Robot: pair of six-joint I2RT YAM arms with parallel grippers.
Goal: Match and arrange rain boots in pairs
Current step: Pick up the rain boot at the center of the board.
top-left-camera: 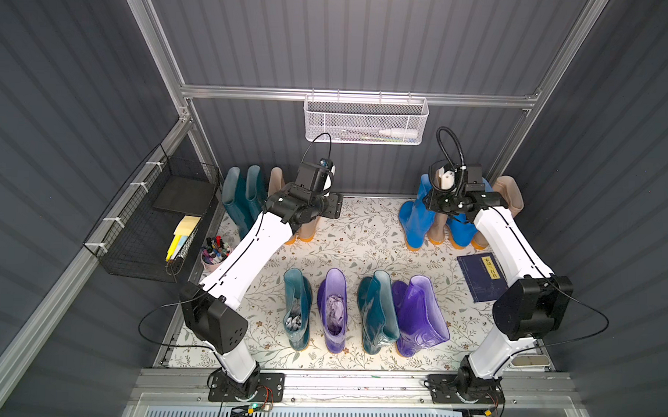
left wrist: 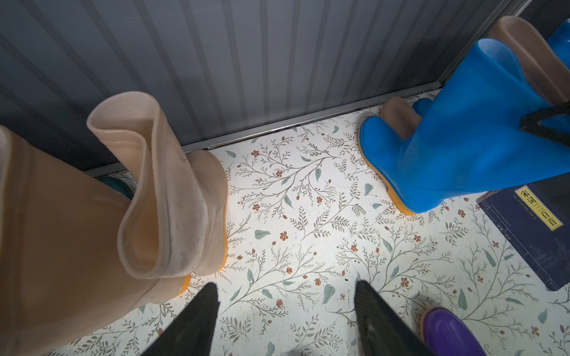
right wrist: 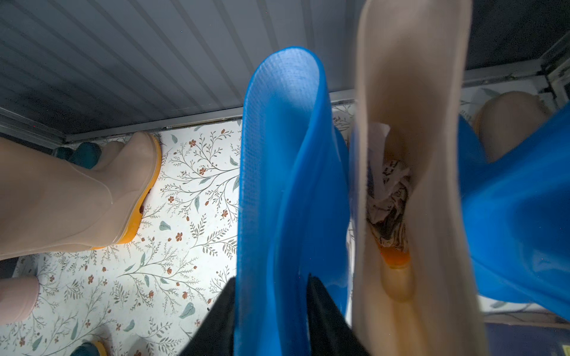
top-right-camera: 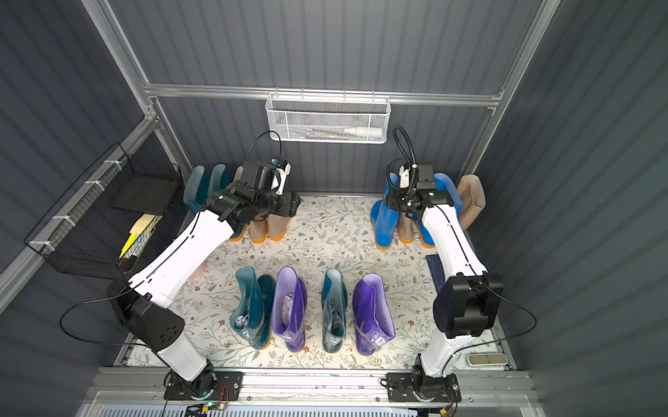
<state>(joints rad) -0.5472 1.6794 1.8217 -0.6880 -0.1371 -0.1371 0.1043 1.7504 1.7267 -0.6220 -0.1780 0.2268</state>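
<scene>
Grey ribbed walls [top-left-camera: 368,46]; floral floor [top-left-camera: 362,237]; white mesh basket [top-left-camera: 366,122] hung behind

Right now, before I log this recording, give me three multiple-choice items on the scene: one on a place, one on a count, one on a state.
1. What stands between the two bright blue boots at the back?
A) a beige boot
B) a purple boot
C) a book

2. How many purple boots stand in the front row?
A) one
B) two
C) four

3. How is the left gripper?
A) shut on a beige boot
B) shut on a purple boot
C) open and empty

Key:
1 A: in a top view the beige shaft shows between the two blue ones.
2 B: two purple boots alternate with two teal boots.
3 C: in the left wrist view its fingers stand apart with only the mat between them.
</scene>
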